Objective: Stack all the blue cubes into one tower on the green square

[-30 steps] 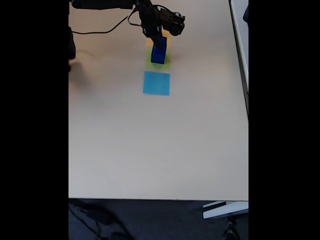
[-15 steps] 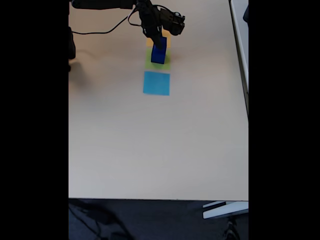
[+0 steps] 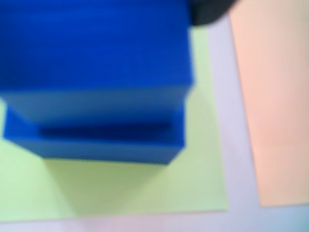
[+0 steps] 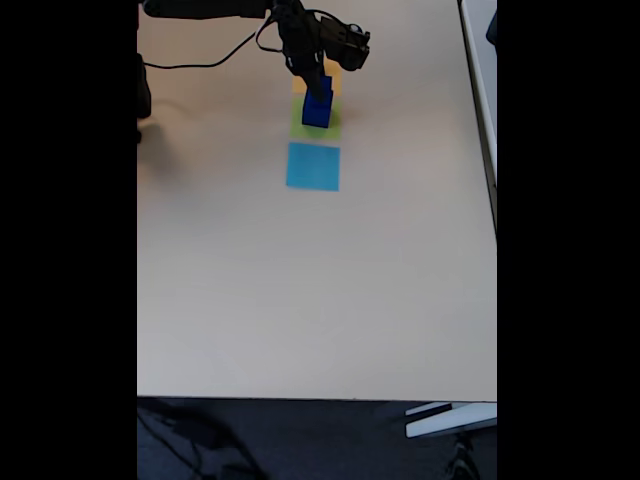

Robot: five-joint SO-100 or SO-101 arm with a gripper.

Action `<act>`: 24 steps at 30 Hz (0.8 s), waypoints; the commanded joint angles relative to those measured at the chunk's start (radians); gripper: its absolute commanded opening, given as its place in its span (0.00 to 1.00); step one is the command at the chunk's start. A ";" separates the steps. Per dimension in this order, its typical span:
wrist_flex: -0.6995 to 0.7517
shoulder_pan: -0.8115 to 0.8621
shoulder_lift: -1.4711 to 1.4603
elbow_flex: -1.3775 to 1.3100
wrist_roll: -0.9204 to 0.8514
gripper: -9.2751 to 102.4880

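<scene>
In the fixed view the blue cubes (image 4: 317,108) stand as a short tower on the green square (image 4: 332,130) near the table's far edge. My gripper (image 4: 318,80) reaches down from the black arm onto the tower's top and is part open at the top cube. The wrist view is close and blurred. There the upper blue cube (image 3: 96,43) rests on another blue cube (image 3: 106,147) with a dark seam between them. One dark finger (image 3: 207,12) sits at the upper cube's right corner. The green square (image 3: 193,183) spreads beneath.
An orange square (image 4: 333,68) lies just beyond the green one, also the orange square (image 3: 270,96) at the right of the wrist view. A light-blue square (image 4: 313,166) lies nearer the camera. A black cable (image 4: 200,62) trails left of the arm. The table's front edge (image 4: 316,398) is far off.
My gripper has opened a little at the top of the blue column. The arm has barely shifted.
</scene>
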 commanded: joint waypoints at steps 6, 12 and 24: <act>-0.031 0.009 0.057 -0.034 -0.025 0.29; -0.081 0.005 0.043 -0.095 -0.054 0.34; -0.276 -0.031 -0.031 -0.313 -0.193 0.40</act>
